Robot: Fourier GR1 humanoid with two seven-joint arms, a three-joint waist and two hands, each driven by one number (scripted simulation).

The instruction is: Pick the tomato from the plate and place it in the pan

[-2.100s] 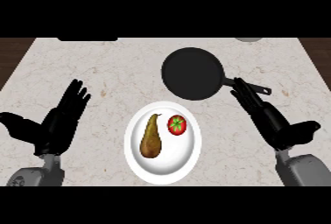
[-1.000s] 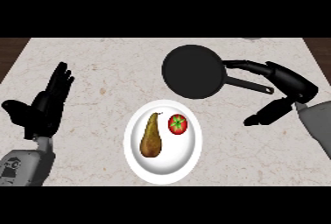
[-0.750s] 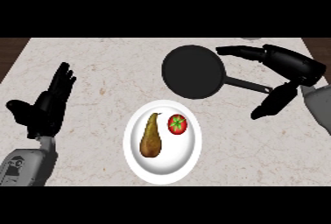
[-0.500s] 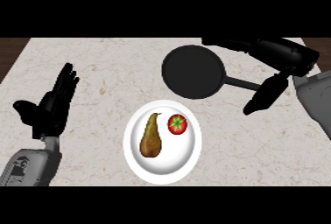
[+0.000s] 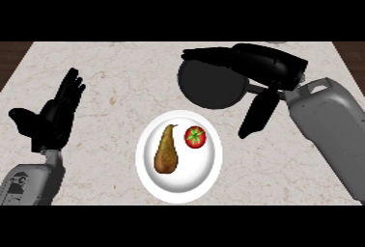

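I take the white plate (image 5: 178, 185) as my landmark on the marble counter (image 5: 114, 67). Beyond its far edge, a little to the right, lies the black pan (image 5: 210, 87), and my right hand (image 5: 267, 65) hangs over the pan's right side, fingers stretched out and spread toward the left, thumb pointing down toward the plate's right rim — wide and holding nothing. My left hand (image 5: 53, 118) rests well to the left of the plate, fingers up and relaxed, also holding nothing. On the plate a brown pear (image 5: 166, 154) lies lengthwise left of centre, and the tomato (image 5: 195, 137) sits just beside it on the right, near the plate's far-right rim, untouched

To do the pick well, I judge I should bring the right hand back toward me until it is over the tomato, come down on its right side — away from the pear — and curl round it without nudging the pear
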